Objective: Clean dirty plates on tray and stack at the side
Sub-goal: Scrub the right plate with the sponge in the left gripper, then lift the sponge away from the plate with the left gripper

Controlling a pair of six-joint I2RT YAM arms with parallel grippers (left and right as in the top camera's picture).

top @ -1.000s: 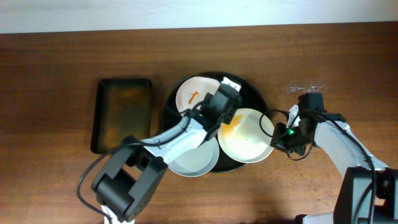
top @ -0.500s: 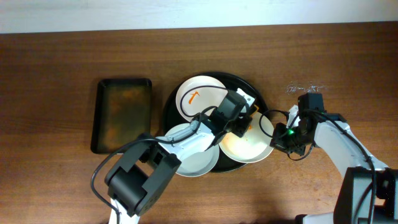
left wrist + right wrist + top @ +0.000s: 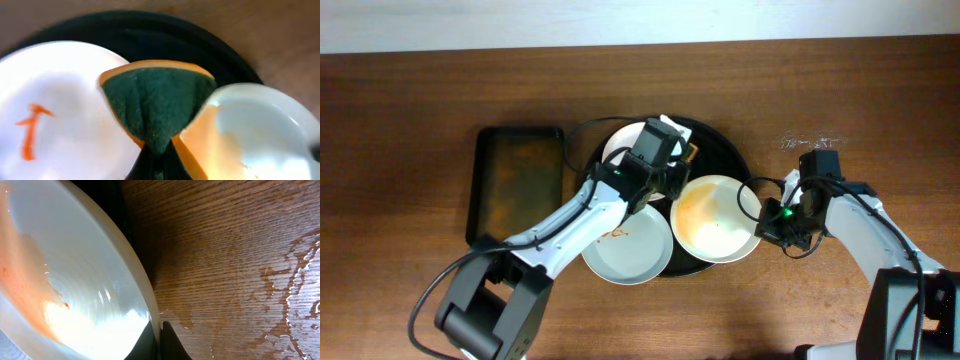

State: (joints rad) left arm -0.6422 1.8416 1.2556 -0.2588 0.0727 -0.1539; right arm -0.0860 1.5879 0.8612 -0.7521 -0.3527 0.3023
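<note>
Left fingers [image 3: 152,167] are clamped on a folded green-and-orange scouring sponge [image 3: 155,107]. It sits over the round black tray [image 3: 165,35], between a white plate with an orange mark [image 3: 50,115] and a cream plate smeared orange [image 3: 250,130]. Right fingers [image 3: 166,344] pinch that cream plate's rim. Only overhead shows a third white plate [image 3: 630,250] and a rectangular black tray [image 3: 480,185], brown-filmed, apart on the wooden counter [image 3: 420,80]. The right wrist view shows a wet patch [image 3: 290,280] plainly.
</note>
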